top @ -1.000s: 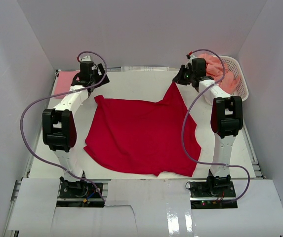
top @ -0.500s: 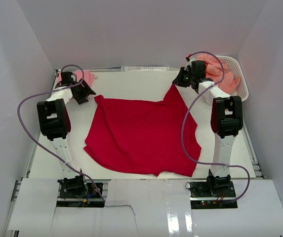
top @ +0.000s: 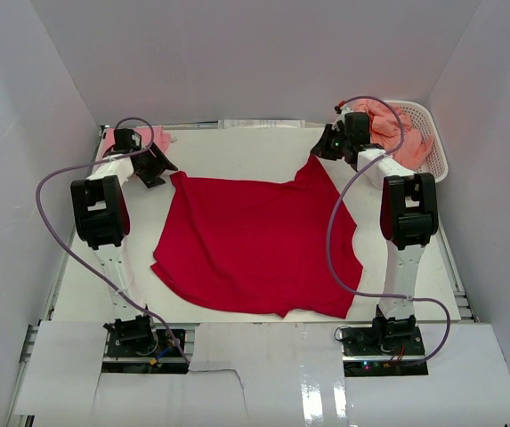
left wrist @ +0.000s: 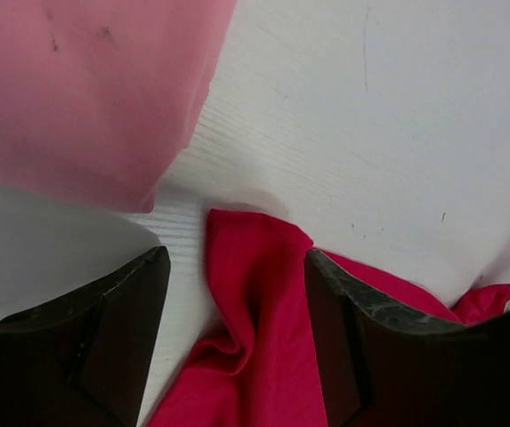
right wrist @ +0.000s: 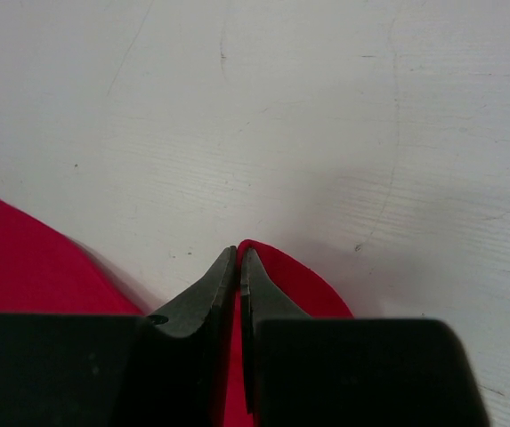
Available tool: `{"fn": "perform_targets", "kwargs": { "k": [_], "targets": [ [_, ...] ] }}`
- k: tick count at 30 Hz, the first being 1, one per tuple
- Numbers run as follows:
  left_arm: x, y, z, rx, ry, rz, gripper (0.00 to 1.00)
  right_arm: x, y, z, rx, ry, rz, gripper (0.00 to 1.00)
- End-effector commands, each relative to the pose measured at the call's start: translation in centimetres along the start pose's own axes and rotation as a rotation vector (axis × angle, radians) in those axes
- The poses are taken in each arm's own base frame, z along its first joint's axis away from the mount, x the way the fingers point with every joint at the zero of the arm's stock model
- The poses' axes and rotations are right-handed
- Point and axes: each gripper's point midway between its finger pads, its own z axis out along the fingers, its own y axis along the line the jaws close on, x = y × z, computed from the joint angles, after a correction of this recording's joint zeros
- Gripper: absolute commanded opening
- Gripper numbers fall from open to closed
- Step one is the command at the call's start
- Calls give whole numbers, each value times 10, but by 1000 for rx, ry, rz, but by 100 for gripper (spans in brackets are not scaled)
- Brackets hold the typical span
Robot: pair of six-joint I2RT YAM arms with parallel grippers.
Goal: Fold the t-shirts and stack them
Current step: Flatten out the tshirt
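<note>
Top external, rumpled soft red t-shirt (top: 255,245), white latticed basket (top: 439,153)

I work over a white table (top: 237,147), faintly grained and lightly scuffed. A plain pale back wall (top: 255,53), a left wall (top: 19,116) and a right wall (top: 499,107) box it in. The light is soft and even, with faint shadows.

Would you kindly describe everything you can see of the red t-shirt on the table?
The red t-shirt is bright red soft cloth, spread mostly flat and lightly wrinkled on the white table. Its far right corner is drawn to a point, pinched in the shut right gripper. Its far left corner lies bunched between the jaws of the open left gripper.
</note>
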Motion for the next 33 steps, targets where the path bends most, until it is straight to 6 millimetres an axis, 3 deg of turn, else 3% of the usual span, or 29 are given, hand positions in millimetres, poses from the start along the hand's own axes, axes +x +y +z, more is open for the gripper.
{"fn": "perform_targets", "kwargs": {
  "k": [1, 4, 9, 21, 28, 33],
  "targets": [
    [-14, -1, -3, -26, -36, 0, 72, -34, 17, -19, -32, -95, -51, 8],
    [-14, 1, 1, -31, -33, -6, 72, -34, 16, -19, -29, -94, -49, 8],
    [-9, 3, 10, -43, -13, 3, 62, -34, 15, -19, -24, -96, -50, 8],
    [12, -4, 20, -67, 46, 47, 66, -32, 11, -19, -19, -90, -37, 8],
    [15, 3, 20, -215, 11, 126, 66, -35, 13, -21, -28, -95, -27, 8],
    [22, 6, 20, -230, 22, 116, 47, -36, 14, -22, -29, -95, -24, 8]
  ]
}}
